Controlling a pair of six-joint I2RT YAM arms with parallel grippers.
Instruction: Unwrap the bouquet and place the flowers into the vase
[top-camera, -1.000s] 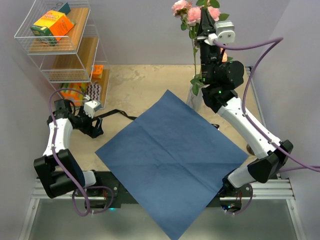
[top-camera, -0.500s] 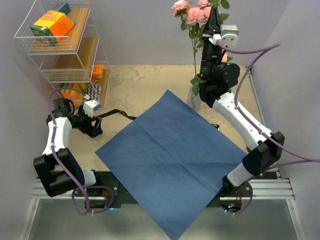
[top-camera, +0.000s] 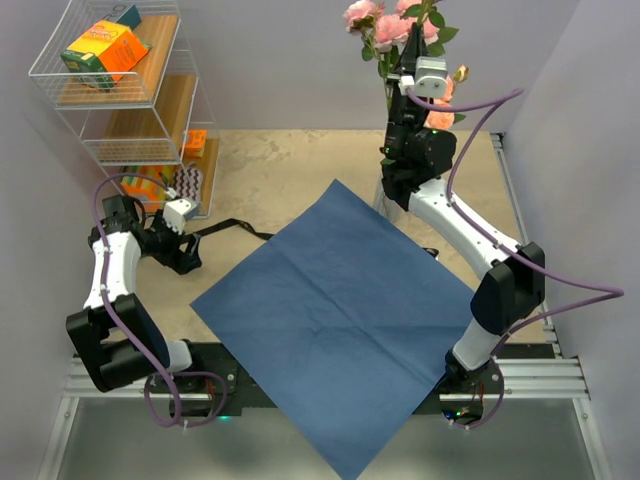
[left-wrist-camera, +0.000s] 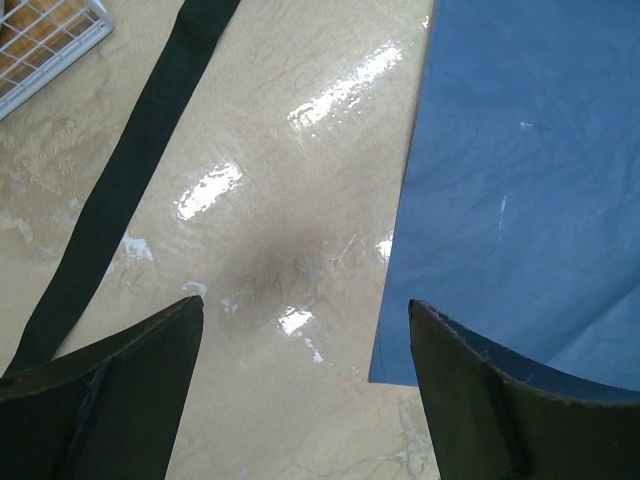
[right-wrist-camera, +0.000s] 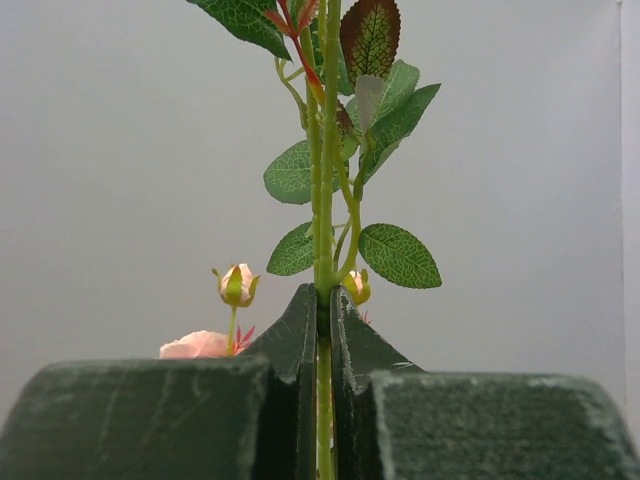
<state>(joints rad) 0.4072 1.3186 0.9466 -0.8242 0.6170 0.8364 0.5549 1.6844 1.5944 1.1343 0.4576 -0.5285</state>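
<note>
- Right arm has swung a bit toward the left since the earlier shot, its elbow tucked in closer, and the flowers went with it. Left arm has barely budged.
- Far left corner of the table (top-camera: 280, 160): a wire rack (top-camera: 120, 90) with orange boxes on its shelves.
- Left gripper (left-wrist-camera: 305, 390) sits low by the left edge, just in front of the rack. Its jaws are spread wide with nothing between them, just bare tabletop.
- Black ribbon (left-wrist-camera: 130, 190) lies loose and flat on the table, running from the left gripper out toward the middle. It looks untied and runs under the paper.
- Blue paper (top-camera: 340, 320) is spread out flat in the middle like a diamond. One corner hangs past the near edge and the opposite corner points at the far right area.
- Only a sliver of the vase (top-camera: 382, 203) shows at the paper's far corner, toward the far right of the table. The right arm blocks the rest, so I can't tell if any stems are in it yet.
- Right gripper (right-wrist-camera: 322, 330) is up high over that spot, clamped tight on one green stem (right-wrist-camera: 325, 200).
- Flowers (top-camera: 385, 25) stand upright above the fingers, pink heads at the top. The wrist view shows leaves, a small bud (right-wrist-camera: 237, 285) and a pink head (right-wrist-camera: 200, 345) lower left.
</note>
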